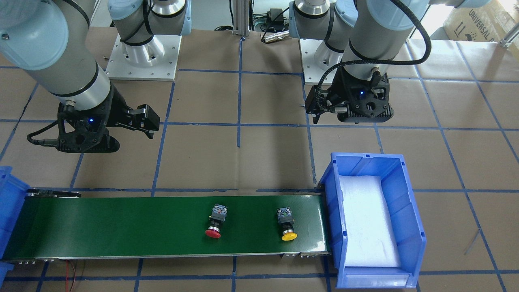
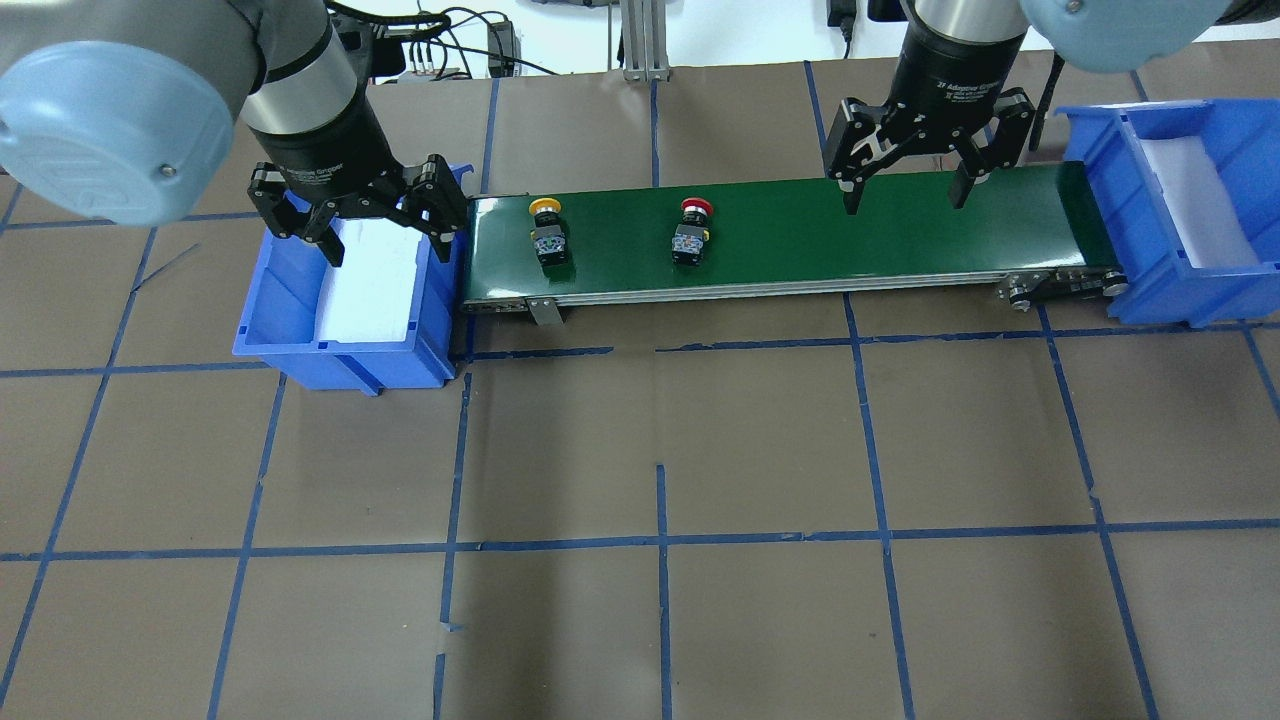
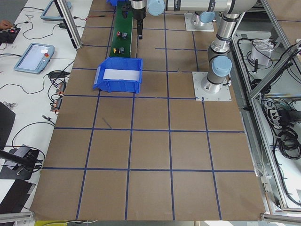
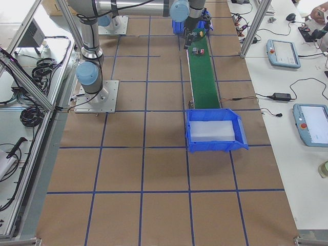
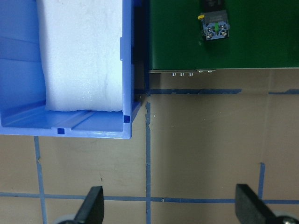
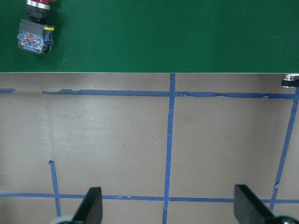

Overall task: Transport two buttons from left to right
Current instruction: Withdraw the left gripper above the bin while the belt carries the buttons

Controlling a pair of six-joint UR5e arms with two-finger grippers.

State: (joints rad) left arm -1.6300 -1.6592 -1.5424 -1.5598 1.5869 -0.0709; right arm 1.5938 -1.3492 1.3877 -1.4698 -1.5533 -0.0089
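Two buttons lie on their sides on the green conveyor belt (image 2: 900,235), apart from each other. The yellow button (image 2: 547,238) is near the belt's left end (image 1: 288,225). The red button (image 2: 691,238) is near the middle (image 1: 215,221). My left gripper (image 2: 388,235) is open and empty, above the table beside the left blue bin (image 2: 290,320); its wrist view (image 5: 170,207) shows the yellow button (image 5: 215,28) ahead. My right gripper (image 2: 905,200) is open and empty above the table beside the belt's right part; its wrist view (image 6: 169,207) shows the red button (image 6: 36,37) at top left.
The left bin holds a white foam pad (image 2: 370,285). A second blue bin (image 2: 1150,290) with white padding stands at the belt's right end. Brown paper with blue tape lines (image 2: 660,540) covers the table. Cables and the arm bases sit behind the belt.
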